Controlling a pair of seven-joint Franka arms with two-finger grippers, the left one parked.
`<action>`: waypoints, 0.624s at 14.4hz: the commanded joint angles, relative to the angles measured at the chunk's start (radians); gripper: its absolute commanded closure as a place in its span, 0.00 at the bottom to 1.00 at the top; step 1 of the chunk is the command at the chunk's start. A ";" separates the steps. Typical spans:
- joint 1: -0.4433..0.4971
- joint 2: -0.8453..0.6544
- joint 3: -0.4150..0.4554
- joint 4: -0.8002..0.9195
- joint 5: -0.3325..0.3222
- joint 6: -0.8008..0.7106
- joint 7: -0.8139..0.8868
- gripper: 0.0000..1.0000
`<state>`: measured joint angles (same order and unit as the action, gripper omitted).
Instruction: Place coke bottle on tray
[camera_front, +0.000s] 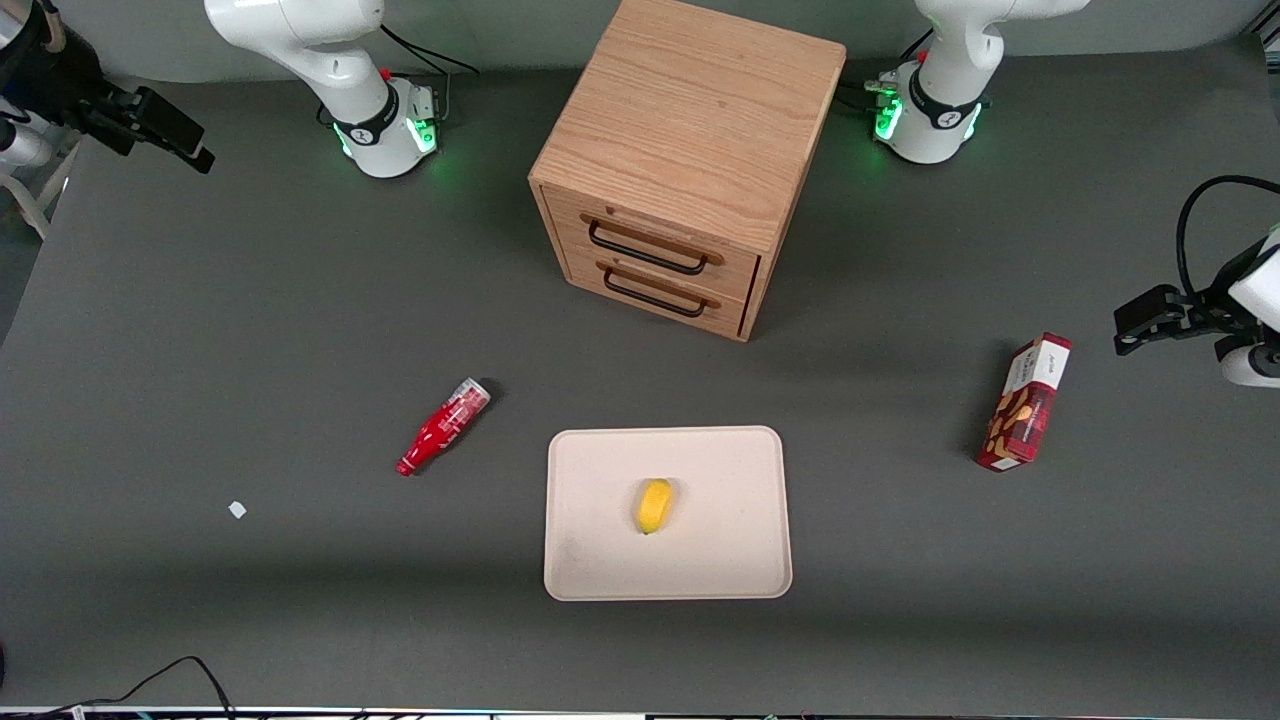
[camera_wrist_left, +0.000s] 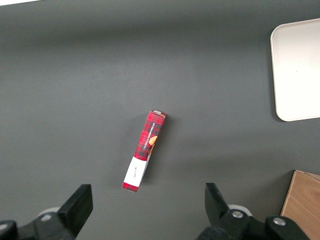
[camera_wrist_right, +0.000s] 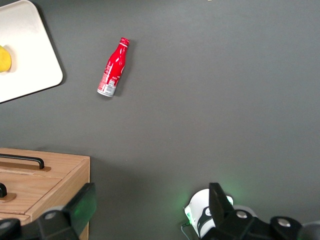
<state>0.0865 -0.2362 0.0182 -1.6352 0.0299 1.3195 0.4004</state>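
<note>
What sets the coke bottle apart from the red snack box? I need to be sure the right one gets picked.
The coke bottle is slim and round with a narrow neck; the snack box is flat-sided and larger. The bottle lies beside the tray; the box lies toward the parked arm's end. Both are red, on the table. The gripper is open, away from both.

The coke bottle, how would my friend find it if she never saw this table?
Start at the cream tray. Beside it, toward the working arm's end, the coke bottle lies on its side on the grey table. It's slim and red with a narrow capped neck, unlike the boxy red snack box. The claw is far away.
</note>
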 joint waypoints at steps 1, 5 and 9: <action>0.001 0.015 -0.007 0.044 0.004 -0.051 -0.005 0.00; 0.001 0.018 -0.015 0.046 0.004 -0.052 -0.014 0.00; 0.001 0.031 -0.015 0.041 0.005 -0.052 -0.020 0.00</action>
<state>0.0865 -0.2258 0.0077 -1.6166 0.0298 1.2845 0.4002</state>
